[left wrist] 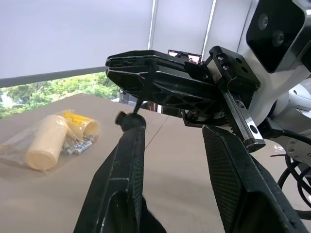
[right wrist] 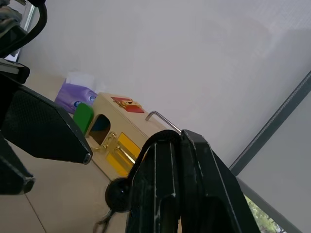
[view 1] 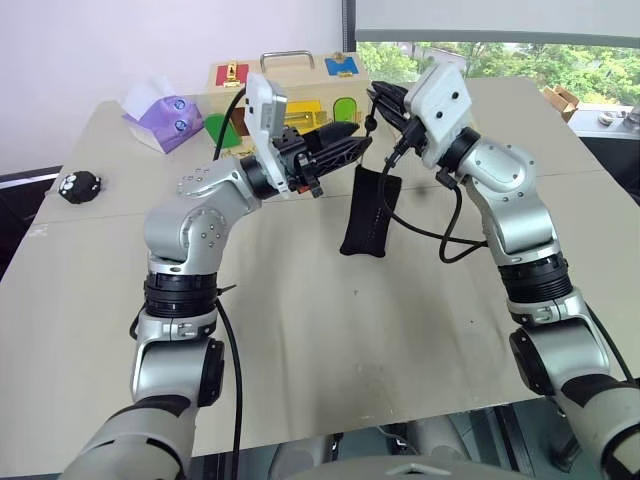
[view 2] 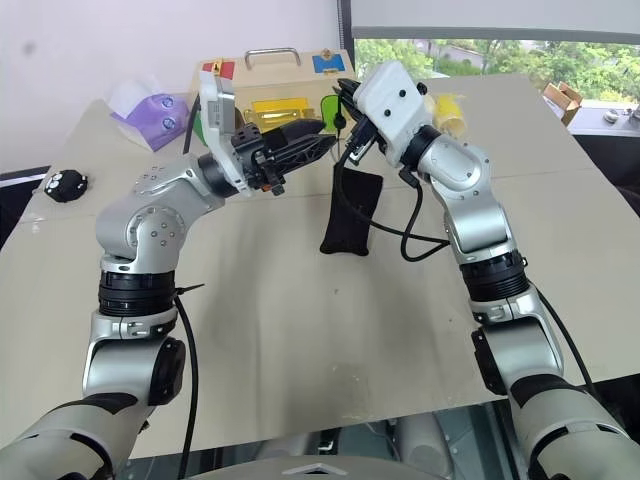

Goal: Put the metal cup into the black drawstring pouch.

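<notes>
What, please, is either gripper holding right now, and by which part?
The right gripper holds the soft black fabric drawstring pouch by its cord; the left gripper holds nothing.

You see two arms of silver-grey metal segments dotted with small screws, joined by ribbed black rings. Behind each gripper sits a white rectangular camera box, with black cables looping back along the forearm. Each gripper, left gripper [view 1: 345, 148] and right gripper [view 1: 378, 98], has black fingers with textured pads.

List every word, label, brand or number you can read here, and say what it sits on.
None is readable.
Purple tissue pack: printed round marks, too small to read.
Wooden box: coloured shape panels, no lettering.
Black drawstring pouch: plain.
Clear bag of hardware: no legible label.
</notes>
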Controlling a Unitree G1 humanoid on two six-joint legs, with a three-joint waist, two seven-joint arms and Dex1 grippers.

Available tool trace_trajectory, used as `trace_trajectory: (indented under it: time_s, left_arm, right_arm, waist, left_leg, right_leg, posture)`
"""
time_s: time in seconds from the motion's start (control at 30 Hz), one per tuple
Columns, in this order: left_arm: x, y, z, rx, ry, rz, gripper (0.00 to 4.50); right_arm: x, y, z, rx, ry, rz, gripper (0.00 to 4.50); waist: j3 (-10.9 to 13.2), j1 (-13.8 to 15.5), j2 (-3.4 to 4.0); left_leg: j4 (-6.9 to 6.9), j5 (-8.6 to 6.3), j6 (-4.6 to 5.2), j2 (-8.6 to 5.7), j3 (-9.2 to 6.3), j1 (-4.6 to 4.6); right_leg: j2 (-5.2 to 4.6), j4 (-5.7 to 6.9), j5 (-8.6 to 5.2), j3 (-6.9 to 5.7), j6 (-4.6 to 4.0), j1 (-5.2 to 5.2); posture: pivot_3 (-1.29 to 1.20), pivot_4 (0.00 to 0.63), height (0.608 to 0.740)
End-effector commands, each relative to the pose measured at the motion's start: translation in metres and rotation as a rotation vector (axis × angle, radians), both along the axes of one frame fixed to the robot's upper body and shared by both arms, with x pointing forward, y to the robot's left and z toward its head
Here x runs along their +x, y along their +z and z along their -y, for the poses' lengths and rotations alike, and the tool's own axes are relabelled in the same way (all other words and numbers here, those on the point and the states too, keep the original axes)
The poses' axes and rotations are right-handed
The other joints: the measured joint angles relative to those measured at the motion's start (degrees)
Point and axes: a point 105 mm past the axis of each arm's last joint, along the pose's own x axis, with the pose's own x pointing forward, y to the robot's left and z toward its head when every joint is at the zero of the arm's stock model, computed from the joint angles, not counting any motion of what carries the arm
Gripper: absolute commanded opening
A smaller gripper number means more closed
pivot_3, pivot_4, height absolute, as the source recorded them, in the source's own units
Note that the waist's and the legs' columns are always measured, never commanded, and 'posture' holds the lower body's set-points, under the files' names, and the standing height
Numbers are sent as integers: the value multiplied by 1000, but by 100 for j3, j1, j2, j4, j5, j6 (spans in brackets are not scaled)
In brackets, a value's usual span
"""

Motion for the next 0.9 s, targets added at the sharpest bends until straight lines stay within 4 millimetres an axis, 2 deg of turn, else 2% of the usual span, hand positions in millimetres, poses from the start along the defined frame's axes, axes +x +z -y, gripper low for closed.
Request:
trace_trajectory:
  time_s: [0.03,0.37,0.53,0.63,0.67,0.73,0.9]
  left_arm:
    - [1,10,0,-21,11,43,1907]
    - [11,12,1,-40,58,58,1907]
    - [4,24,3,-108,1,57,1907]
    - [5,22,2,-99,5,57,1208]
    - [5,22,2,-100,3,54,720]
    - [4,20,3,-92,-6,44,146]
    - [7,6,5,-29,13,29,148]
  right_arm:
    - [-17,22,-7,27,56,79,0]
    - [-31,22,-20,7,127,76,0]
    - [-32,20,-22,1,130,68,0]
    - [-32,19,-22,0,130,66,0]
    - [-32,19,-22,0,130,65,0]
    - [-33,19,-22,-3,129,65,0]
    - [-33,27,-19,19,116,93,0]
  waist:
    - [0,1,0]
    - [0,6,0]
    - [0,6,0]
    - [0,0,0]
    - [0,0,0]
    - [0,2,0]
    - [0,2,0]
  left_leg:
    - [0,0,0,0,0,0]
    - [1,0,0,0,-1,0]
    - [1,0,0,0,-1,0]
    - [1,0,0,0,-1,0]
    - [1,0,0,0,-1,0]
    - [1,0,0,0,-1,0]
    - [2,0,0,0,-1,0]
  right_leg:
    - [0,0,0,0,0,0]
    - [1,2,0,-1,0,0]
    - [0,1,0,-1,0,0]
    - [1,2,0,-1,0,0]
    - [1,2,0,-1,0,0]
    - [1,3,0,-1,0,0]
    - [1,3,0,-1,0,0]
  posture:
    - [0,150,740]
    - [0,150,740]
    - [0,150,740]
    - [0,150,740]
    - [0,150,740]
    - [0,150,740]
    - [0,150,740]
